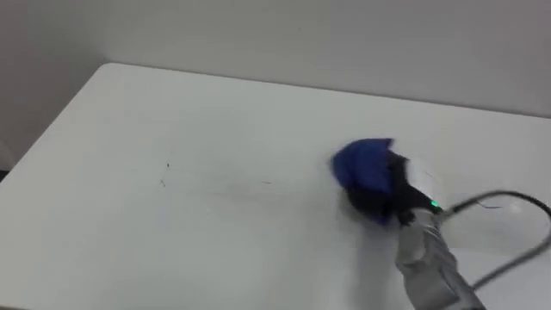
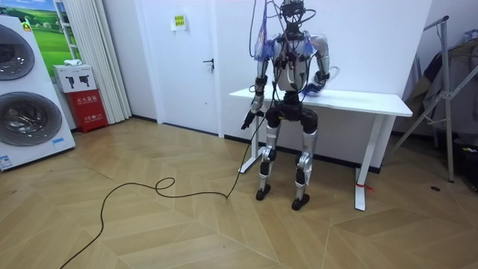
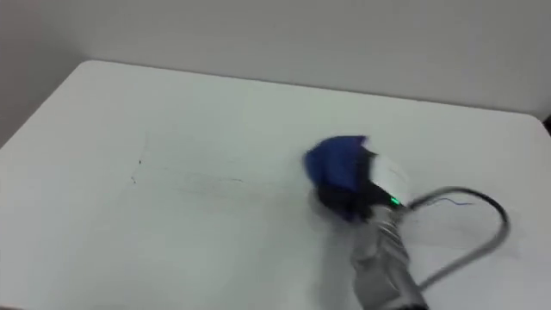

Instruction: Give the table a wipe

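The right hand (image 1: 385, 196) bears the bunched blue cloth (image 1: 363, 164) down on the white surface (image 1: 172, 129), right of its middle, probably to keep wiping contact; its fingers are buried in cloth, grip untellable, while the left hand (image 2: 246, 119) hangs idle.

no legible text, yellow notice (image 2: 179, 21) unreadable

Robot stands at the white bench (image 2: 373, 101), back to camera, facing the wall. Right hand (image 2: 317, 87) is up on the bench top, elbow bent. Left hand (image 2: 247, 119) hangs by the hip, fingers roughly straight. Stacked washing machines (image 2: 22, 90) and a red box (image 2: 84, 108) sit at the room view's left, a door (image 2: 190, 67) behind.
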You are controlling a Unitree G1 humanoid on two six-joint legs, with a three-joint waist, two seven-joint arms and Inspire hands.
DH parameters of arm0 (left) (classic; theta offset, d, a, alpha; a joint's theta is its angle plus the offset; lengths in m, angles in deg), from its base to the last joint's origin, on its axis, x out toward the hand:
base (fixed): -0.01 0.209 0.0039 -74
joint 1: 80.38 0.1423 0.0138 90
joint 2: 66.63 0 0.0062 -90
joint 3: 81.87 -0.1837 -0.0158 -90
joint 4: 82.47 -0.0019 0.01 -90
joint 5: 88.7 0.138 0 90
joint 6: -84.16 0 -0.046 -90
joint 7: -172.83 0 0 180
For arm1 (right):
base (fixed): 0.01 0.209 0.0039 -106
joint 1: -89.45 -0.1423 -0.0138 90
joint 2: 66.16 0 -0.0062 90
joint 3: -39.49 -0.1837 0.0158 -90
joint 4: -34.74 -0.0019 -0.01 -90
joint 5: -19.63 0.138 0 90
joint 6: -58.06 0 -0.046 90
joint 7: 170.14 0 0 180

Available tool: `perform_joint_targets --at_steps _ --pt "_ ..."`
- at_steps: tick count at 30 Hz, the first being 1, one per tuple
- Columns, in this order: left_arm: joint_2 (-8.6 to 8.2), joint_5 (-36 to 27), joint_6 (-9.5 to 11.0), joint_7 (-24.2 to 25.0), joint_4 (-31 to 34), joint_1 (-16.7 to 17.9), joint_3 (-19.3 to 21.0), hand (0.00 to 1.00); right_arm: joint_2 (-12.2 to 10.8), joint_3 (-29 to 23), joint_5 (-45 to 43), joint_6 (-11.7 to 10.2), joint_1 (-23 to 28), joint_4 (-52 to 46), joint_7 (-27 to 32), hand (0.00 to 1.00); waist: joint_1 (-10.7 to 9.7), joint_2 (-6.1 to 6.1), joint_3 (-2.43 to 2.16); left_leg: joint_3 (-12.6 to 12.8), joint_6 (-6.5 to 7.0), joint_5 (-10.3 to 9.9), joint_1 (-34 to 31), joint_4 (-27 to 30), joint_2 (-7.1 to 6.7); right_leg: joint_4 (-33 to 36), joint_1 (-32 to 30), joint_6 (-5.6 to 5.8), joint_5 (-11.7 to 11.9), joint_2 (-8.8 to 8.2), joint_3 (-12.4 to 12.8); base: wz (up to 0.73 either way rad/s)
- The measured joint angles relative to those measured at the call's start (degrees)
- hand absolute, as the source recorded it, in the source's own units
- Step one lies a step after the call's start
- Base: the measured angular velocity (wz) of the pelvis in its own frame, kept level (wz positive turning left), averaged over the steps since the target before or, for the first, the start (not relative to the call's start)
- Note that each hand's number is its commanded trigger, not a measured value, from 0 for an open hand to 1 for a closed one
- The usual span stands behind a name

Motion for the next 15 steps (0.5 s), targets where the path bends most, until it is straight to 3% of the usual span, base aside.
perform_joint_targets --at_steps 1,3,6,7,9,12,13,14,15 --pt "-0.39 -0.01 -0.13 0.21 0.24 -0.13 -0.27 0.0 -1.28 0.67 -0.7 -1.14 -3.3 0.0 -1.67 1.0 1.1 -0.13 0.16 -0.94 0.03 0.51 -0.61 -0.39 -0.09 -0.44 -0.11 -0.04 -0.03 0.0 -0.61 0.49" --pt "-0.25 -0.05 -0.67 0.5 0.18 1.05 -0.25 0.0 -1.41 0.57 -0.53 -2.43 -4.73 0.84 -2.1 1.0 2.0 -0.23 0.23 -2.6 0.31 0.97 -0.37 -0.4 -0.23 -1.48 1.38 0.01 -0.03 -0.07 -2.46 0.51" --pt "-0.13 -0.08 -2.11 0.53 0.2 4.7 1.22 0.0 -0.27 -1.62 -0.46 -3.46 -0.17 3.46 -0.56 1.0 1.6 -0.33 0.32 -3.89 0.53 0.83 0.68 -0.49 -0.42 -2.14 3.43 0.29 -0.21 -0.3 -4.71 0.36" --pt "-0.31 -0.1 -2.09 0.6 0.23 5.78 2.52 0.0 0.41 -3.71 -0.49 -4.71 3.4 6.83 0.57 1.0 0.58 -0.3 0.38 -3.99 0.6 0.82 0.88 -0.46 -0.66 -2.21 4.06 0.55 -0.37 -0.59 -4.73 0.48" --pt "-0.33 0.11 -1.46 0.6 0.4 8.82 5.1 0.0 2.69 -8.98 0.12 -11.47 12.56 5.95 7.59 1.0 -3.14 -0.12 0.31 -3.46 0.88 0.69 1.83 -0.49 -1.59 -2.08 5.35 2.06 -1.37 -1.72 -4.56 0.39" --pt "-0.11 1.32 -0.17 0.65 0.89 10.36 8.94 0.0 6.41 -16.12 1.42 -15.5 19.31 5.97 13.94 1.0 -5.43 -0.09 0.32 -2.3 1.82 0.0 2.15 -0.45 -2.32 -2.1 6.11 2.59 -2.48 -2.62 -4.49 0.01" --pt "0.17 2.56 0.56 0.72 0.88 10.5 11.23 0.0 8.05 -20.82 2.87 -16.97 22.54 6.69 16.65 1.0 -6.63 -0.01 0.27 -2.12 2.14 -0.43 2.18 -0.3 -2.7 -2.01 6.76 2.92 -2.99 -3.04 -4.5 0.0" --pt "0.72 2.88 0.93 0.8 0.89 10.79 12.93 0.0 9.06 -25.29 4.79 -17.66 24.7 8.91 19.74 1.0 -7.4 0.25 -0.22 -1.89 2.38 -0.89 2.42 0.18 -2.97 -1.79 7.21 3.16 -3.15 -3.37 -4.42 0.0" --pt "1.06 2.91 1.07 0.96 0.89 10.84 13.43 0.0 9.55 -27.28 5.51 -17.86 25.37 10.17 21.05 1.0 -8.15 0.34 -0.39 -1.9 2.55 -1.19 2.42 0.7 -3.1 -1.53 7.42 3.33 -3.26 -3.58 -4.5 0.03"
